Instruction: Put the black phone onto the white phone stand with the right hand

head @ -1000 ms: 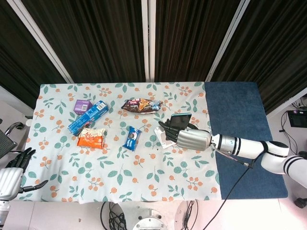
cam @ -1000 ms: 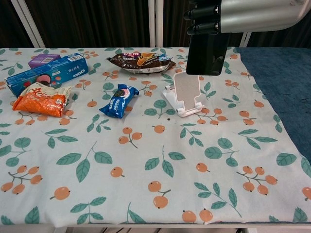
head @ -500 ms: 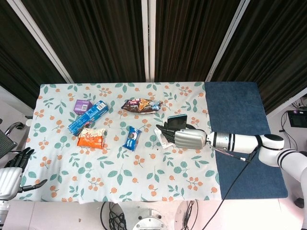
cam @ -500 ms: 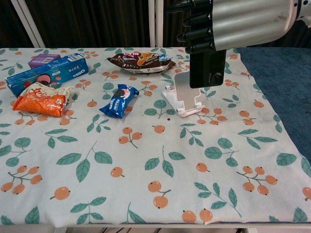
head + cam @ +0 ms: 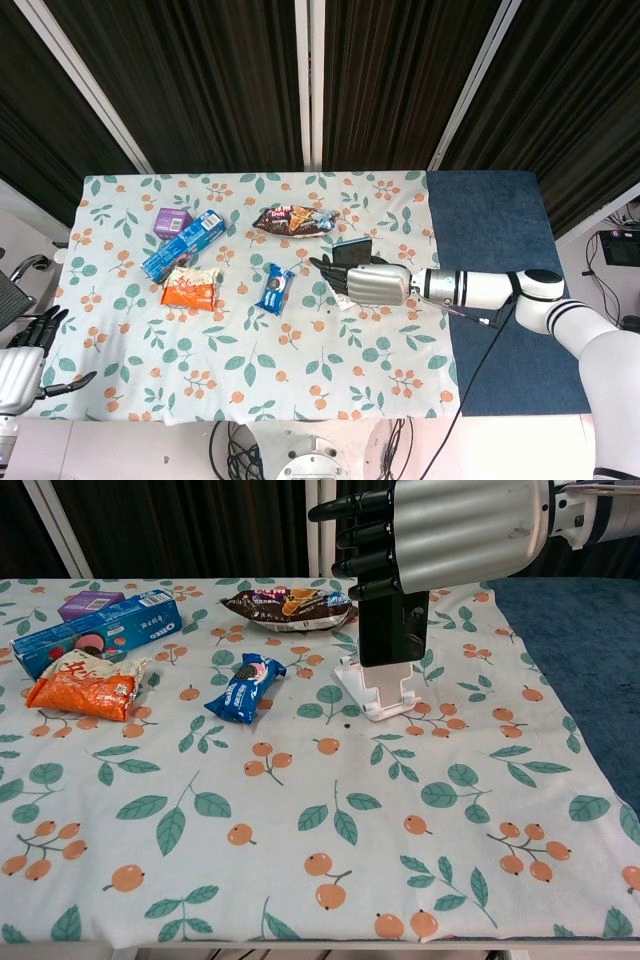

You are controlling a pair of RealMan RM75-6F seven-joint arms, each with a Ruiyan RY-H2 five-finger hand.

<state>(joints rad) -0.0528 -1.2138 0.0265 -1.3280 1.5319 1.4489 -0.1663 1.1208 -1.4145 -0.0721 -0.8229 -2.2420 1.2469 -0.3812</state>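
Dark curtains hung behind the surface [image 5: 130, 350], which was covered with a white cloth printed with oranges and green leaves; a blue mat [image 5: 500, 250] lay along its right side.

From the head view, the right arm [image 5: 500, 290] reached in from the right, stretched almost level across the mat toward the middle of the cloth. The right hand [image 5: 365, 283] lay with its silver back upward and its dark fingers [image 5: 325, 268] pointing left, clasping the black phone [image 5: 351, 251], whose top edge showed just beyond the fingers on the far side. The white phone stand [image 5: 340, 298] was mostly hidden under the hand, only a pale corner showing. The left hand [image 5: 25, 360] rested off the near left corner of the surface, holding nothing, its fingers apart. To the left lay a purple box [image 5: 171, 221], a blue cookie box [image 5: 183, 244], an orange snack bag [image 5: 191, 289], a small blue cookie packet [image 5: 274, 289] and a dark chip bag [image 5: 294, 220].

From the chest view, the right hand [image 5: 440, 535] filled the upper right, fingers curled around the top of the black phone [image 5: 392, 630]. The phone hung upright with its lower edge against the sloping back of the white phone stand [image 5: 378, 688], above the stand's front lip; whether it sat fully seated could not be told.
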